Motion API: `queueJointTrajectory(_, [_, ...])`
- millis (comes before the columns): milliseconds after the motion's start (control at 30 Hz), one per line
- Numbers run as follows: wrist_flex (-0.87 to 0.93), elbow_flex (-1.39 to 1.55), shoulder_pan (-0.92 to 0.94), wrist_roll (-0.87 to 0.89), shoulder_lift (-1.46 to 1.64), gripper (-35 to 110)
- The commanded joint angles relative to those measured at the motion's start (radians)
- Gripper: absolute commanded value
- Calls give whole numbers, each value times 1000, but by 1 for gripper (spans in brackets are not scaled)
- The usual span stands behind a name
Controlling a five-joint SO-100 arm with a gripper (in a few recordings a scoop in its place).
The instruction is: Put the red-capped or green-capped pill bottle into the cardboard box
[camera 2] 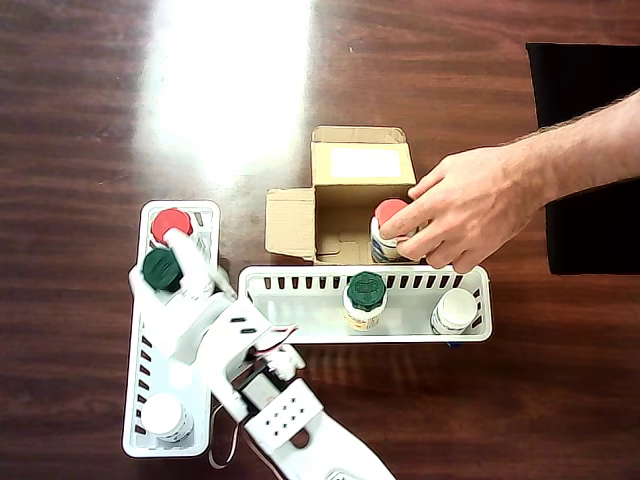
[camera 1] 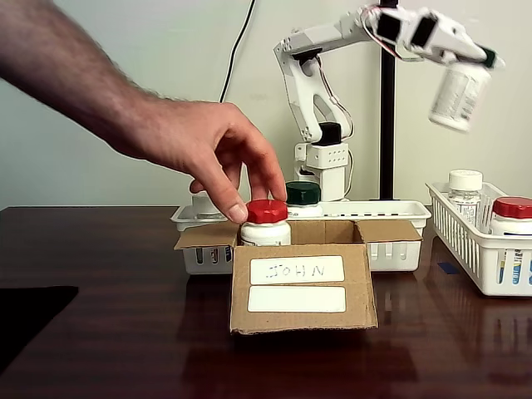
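The small brown cardboard box (camera 1: 301, 287) sits open on the dark wooden table (camera 1: 108, 332). A person's hand (camera 1: 208, 150) holds a red-capped white pill bottle (camera 1: 266, 223) inside it. The white robot gripper (camera 1: 474, 71) hangs high, closed around a green-capped white pill bottle (camera 1: 457, 96).

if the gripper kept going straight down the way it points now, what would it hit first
Likely the side basket below: the gripper holds a green-capped bottle above it, near a red-capped bottle. Depth is uncertain.

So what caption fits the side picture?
A hand grips the red-capped bottle in the box while the claw holds a green-capped bottle aloft.
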Motion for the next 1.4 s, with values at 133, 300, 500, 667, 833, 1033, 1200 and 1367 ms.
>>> queueJointTrajectory(133, [35,-132,296,25,120,0])
queueJointTrajectory(300, [-178,121,456,66,123,0])
queueJointTrajectory(500, [-411,402,500,94,129,0])
queueJointTrajectory(667, [-540,492,482,92,75,0])
queueJointTrajectory(833, [-655,445,497,104,-83,0])
queueJointTrajectory(1033, [-695,322,511,104,-238,0])
queueJointTrajectory(1200, [-739,245,522,109,-350,0])
queueJointTrajectory(1367, [-747,202,529,110,-402,0])
